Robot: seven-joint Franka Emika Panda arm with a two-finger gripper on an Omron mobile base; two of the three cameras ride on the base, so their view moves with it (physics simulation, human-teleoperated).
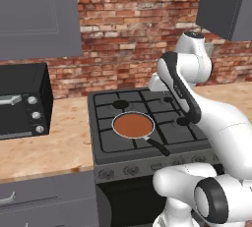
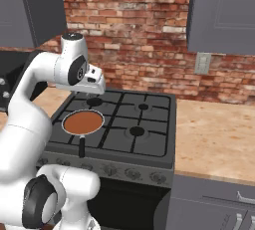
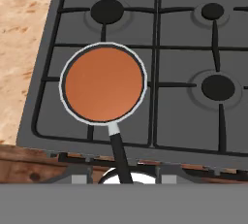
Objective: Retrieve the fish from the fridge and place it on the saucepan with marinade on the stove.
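The saucepan (image 3: 104,83) is seen on the front left burner of the stove (image 1: 147,127), its marinade (image 1: 133,125) bare: no fish is laid in it, so retrieval is judged outstanding. The fingers' state cannot be told.

The white arm rose from its base, bent at a dark elbow joint, and reached forward and up, its upper links folded back so that the wrist sat high above the back of the stove (image 2: 149,124). In the right base view the hand hung just under the wrist, pointing down, with the claw (image 2: 91,93) partly visible beneath it. Whether its fingers stood apart or together could not be told. Nothing showed between them.
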